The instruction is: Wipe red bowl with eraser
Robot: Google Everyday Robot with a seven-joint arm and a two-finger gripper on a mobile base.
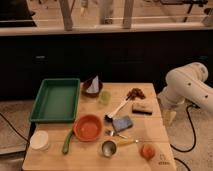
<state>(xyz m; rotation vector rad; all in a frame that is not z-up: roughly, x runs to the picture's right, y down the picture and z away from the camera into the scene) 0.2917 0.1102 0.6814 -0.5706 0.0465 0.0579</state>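
Note:
The red bowl (88,127) is a wide, shallow orange-red dish on the wooden table (145,132), left of centre toward the front. The eraser (142,109) is a small dark oblong block lying flat near the table's right edge. My gripper (169,117) hangs pointing down from the white arm (187,86), just beyond the table's right edge. It is to the right of the eraser and a little apart from it, and far from the bowl. Nothing shows in the gripper.
A green tray (56,100) lies at back left. A dark maroon bowl (92,88), a green cup (104,97), a brown clump (135,93), a white-handled utensil (118,108) and a blue-grey pad (122,123) fill the middle. A white tub (39,140), a green vegetable (67,142), a metal cup (108,148) and an orange fruit (147,151) line the front.

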